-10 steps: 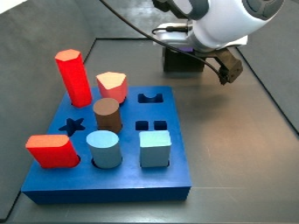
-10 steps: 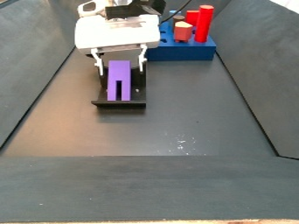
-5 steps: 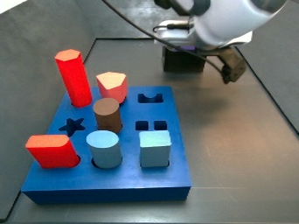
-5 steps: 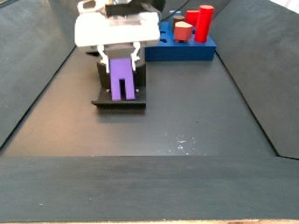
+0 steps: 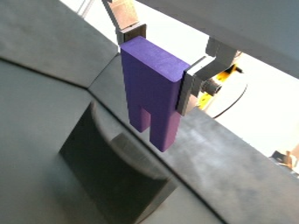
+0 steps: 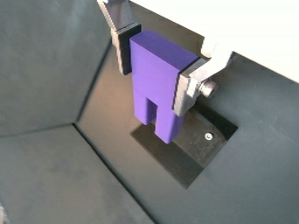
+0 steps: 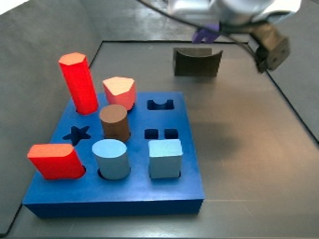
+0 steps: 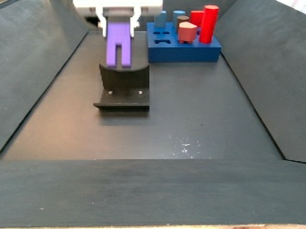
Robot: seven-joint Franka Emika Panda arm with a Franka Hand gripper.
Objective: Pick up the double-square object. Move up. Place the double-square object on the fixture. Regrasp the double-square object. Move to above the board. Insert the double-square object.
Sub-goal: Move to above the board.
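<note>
Purple block (image 8: 120, 43) held above the fixture (image 8: 123, 87), clamped in the gripper (image 6: 160, 63).

You can see in both wrist views that the silver fingers (image 5: 197, 77) press flat against the two sides of the double-square object (image 5: 153, 86), closed only as far as the block's width allows, with its stepped lower end hanging clear of the dark fixture (image 6: 187, 138) underneath. In a side view the fixture sits left of centre on the dark floor (image 8: 180, 125), and the block hangs upright over its back part, near the top edge of the frame. Farther back, upper centre, you have the blue board (image 8: 185, 50) with its coloured pegs. In a side view the board (image 7: 118, 191) fills the lower left, its double-square hole (image 7: 159, 105) unfilled, and the fixture (image 7: 197, 62) stands behind it.
</note>
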